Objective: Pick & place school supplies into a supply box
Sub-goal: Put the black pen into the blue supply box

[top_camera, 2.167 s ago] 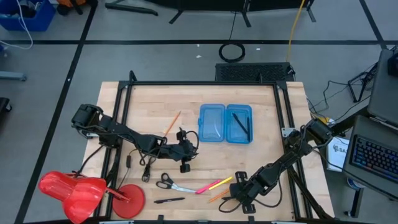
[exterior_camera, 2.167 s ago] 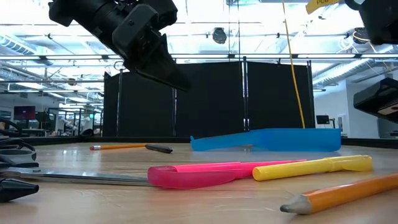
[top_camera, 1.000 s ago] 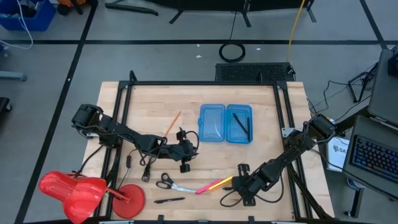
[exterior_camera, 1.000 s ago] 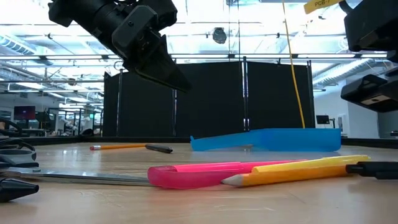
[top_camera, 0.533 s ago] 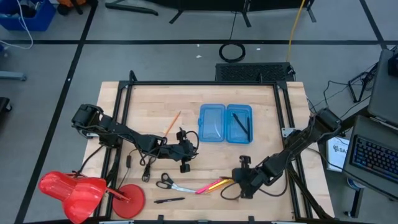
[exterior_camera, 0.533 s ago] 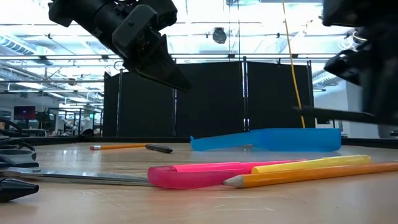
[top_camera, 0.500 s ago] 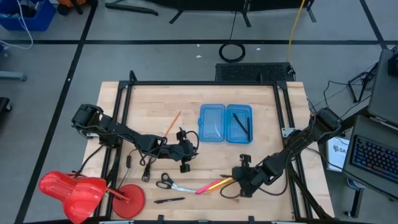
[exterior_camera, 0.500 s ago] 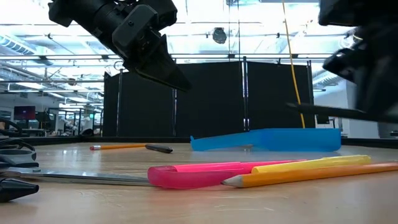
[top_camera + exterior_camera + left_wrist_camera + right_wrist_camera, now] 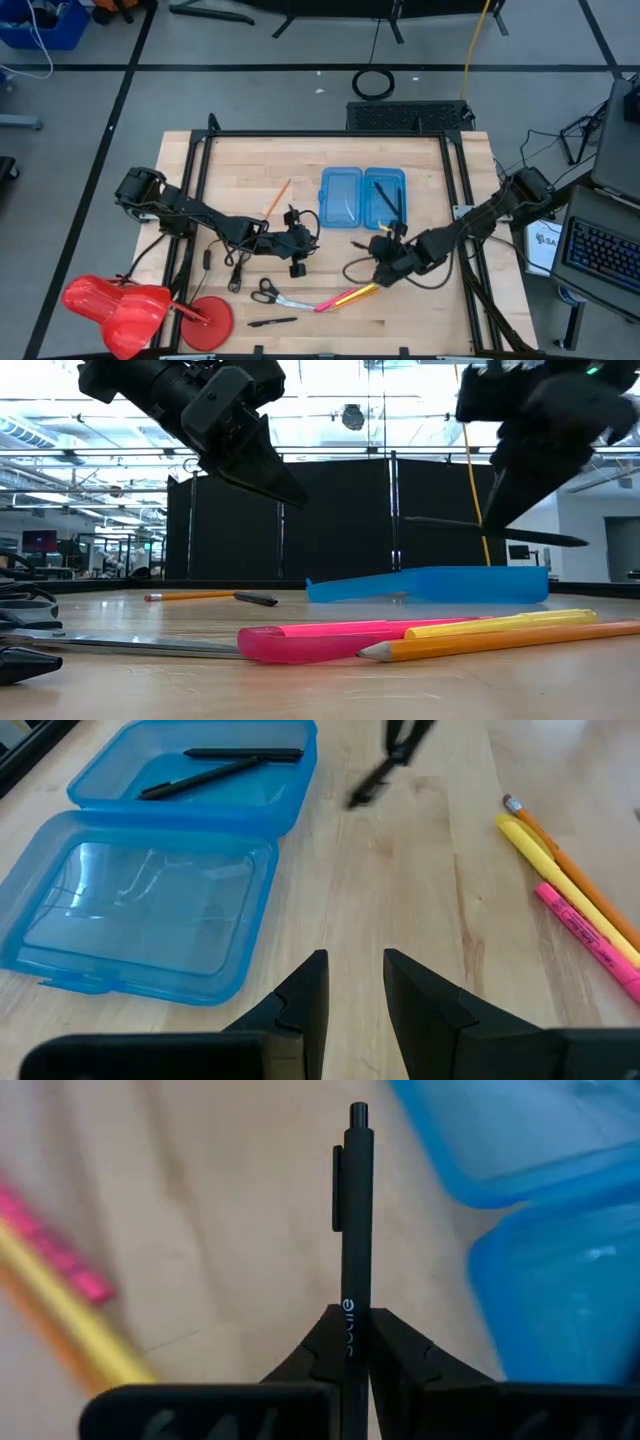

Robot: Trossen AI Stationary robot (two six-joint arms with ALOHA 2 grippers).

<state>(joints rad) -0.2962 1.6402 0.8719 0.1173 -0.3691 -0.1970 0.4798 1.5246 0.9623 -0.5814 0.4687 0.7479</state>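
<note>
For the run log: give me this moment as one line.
right gripper: shut on black pen, lifted near supply box | left gripper: open, empty, mid-table | box: two pens inside

Count on the table: four black pens, two orange pencils, two markers, one pair of scissors and one supply box [image 9: 340, 215].

Two black pens [image 9: 387, 202] are lying inside one half of the supply box, while its other half is sitting open beside it. A third pen [image 9: 355, 1230] is hanging in the air just beside the box. A fourth pen [image 9: 272, 322] is lying well apart from it. One orange pencil [image 9: 277, 197] is resting near the box's other half. The second pencil [image 9: 570, 868] is lying farther off, touching the yellow marker [image 9: 570, 892]. The pink marker [image 9: 590, 942] is lying alongside, with the scissors [image 9: 265, 292] beyond.
</note>
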